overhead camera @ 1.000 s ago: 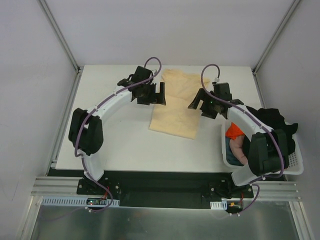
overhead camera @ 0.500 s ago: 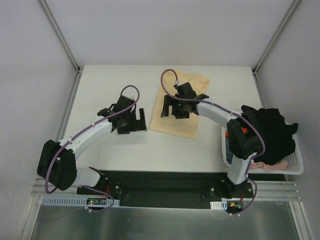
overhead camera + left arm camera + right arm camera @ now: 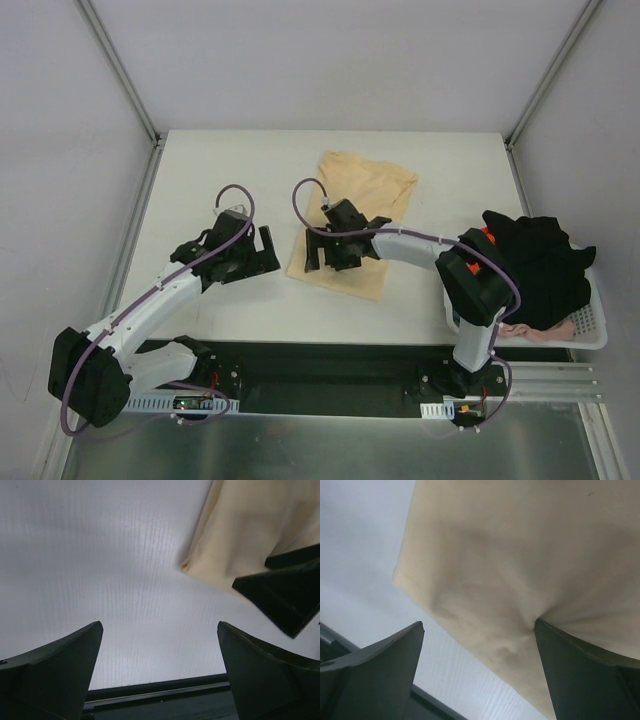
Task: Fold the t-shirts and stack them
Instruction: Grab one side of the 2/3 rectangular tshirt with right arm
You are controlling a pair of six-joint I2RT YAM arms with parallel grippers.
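Note:
A pale peach-yellow t-shirt [image 3: 365, 190] lies folded lengthwise on the white table [image 3: 200, 180]. My right gripper [image 3: 313, 256] is open over the shirt's near left corner. In the right wrist view [image 3: 479, 625] one finger [image 3: 580, 675] presses on the cloth [image 3: 520, 555], which puckers there. My left gripper [image 3: 270, 250] is open and empty over bare table just left of that corner. In the left wrist view [image 3: 159, 630] the shirt's corner [image 3: 240, 530] shows at upper right. A black t-shirt [image 3: 535, 260], an orange one [image 3: 487, 236] and a pinkish one [image 3: 545, 330] sit in the basket.
A white lattice basket [image 3: 595, 335] stands at the table's right near edge, heaped with shirts. The right gripper's dark finger [image 3: 280, 600] shows in the left wrist view, close to my left gripper. Metal frame posts rise at the table's far corners.
Both grippers have moved toward the near edge. The right one crossed the shirt to its near left corner; the left one drew back beside it.

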